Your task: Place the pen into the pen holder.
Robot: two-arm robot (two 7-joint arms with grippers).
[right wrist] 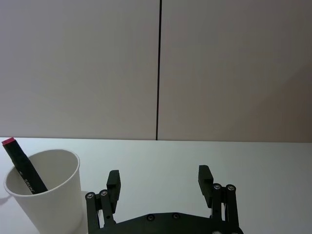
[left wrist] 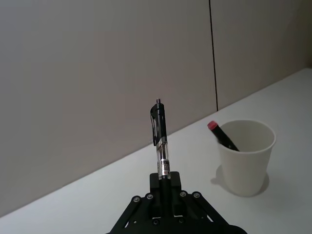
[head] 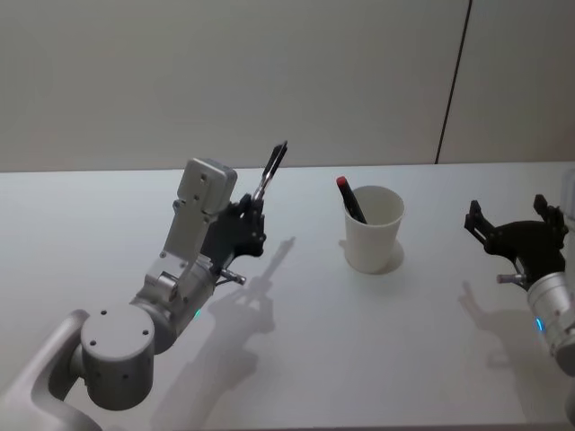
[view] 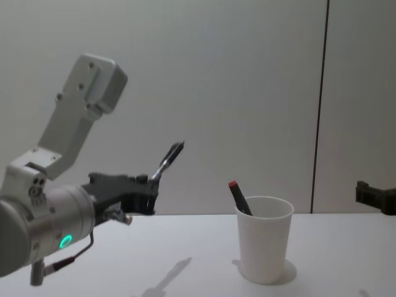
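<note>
The pen (left wrist: 160, 139) is clamped by its lower end between the closed fingers of the left gripper (left wrist: 165, 187), with most of its length projecting beyond the fingertips, clip end outermost. It is held clear of the table (head: 296, 341), to the left of the white paper cup (head: 373, 238) that serves as pen holder. In the chest view the free end is seen above the level of the cup's rolled rim. The pen's long axis is tilted rather than upright, its free end leaning up and toward the cup. The cup stands upright on the table, mouth open upward, and a red-capped marker (head: 350, 199) is already propped against its left inner wall. The coming move is therefore judged to run sideways toward the robot's right, until the pen is over the mouth, and the axis will probably have to be brought nearer to vertical. The right gripper (right wrist: 158, 180) is parked on the cup's right side, its fingers spread wide and nothing held.
</note>
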